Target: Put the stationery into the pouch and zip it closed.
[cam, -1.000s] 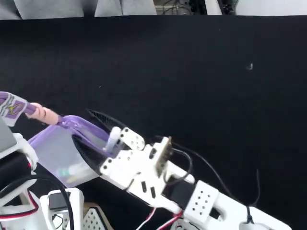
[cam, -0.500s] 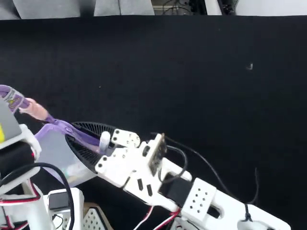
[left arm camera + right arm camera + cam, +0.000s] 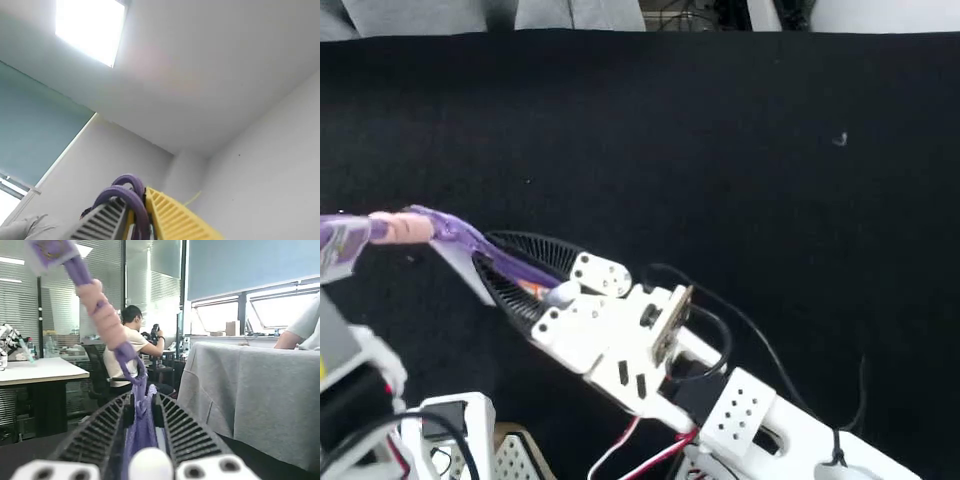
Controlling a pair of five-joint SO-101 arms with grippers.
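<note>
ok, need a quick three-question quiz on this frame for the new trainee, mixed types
1. True or false: the right arm has its jaws clamped on the purple pouch.
2. What colour is the bead on the pouch's strap? A green, B pink, C yellow.
3. Fill in: the table cover is ____.
Key: 1 true; 2 B; 3 black.

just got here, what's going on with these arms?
Both arms hold the purple pouch between them. The right gripper is shut on its fabric at the strap end. The left gripper pinches the strap, which carries a pink charm. The strap looks taut. Whether the zip is closed can't be seen.
</note>
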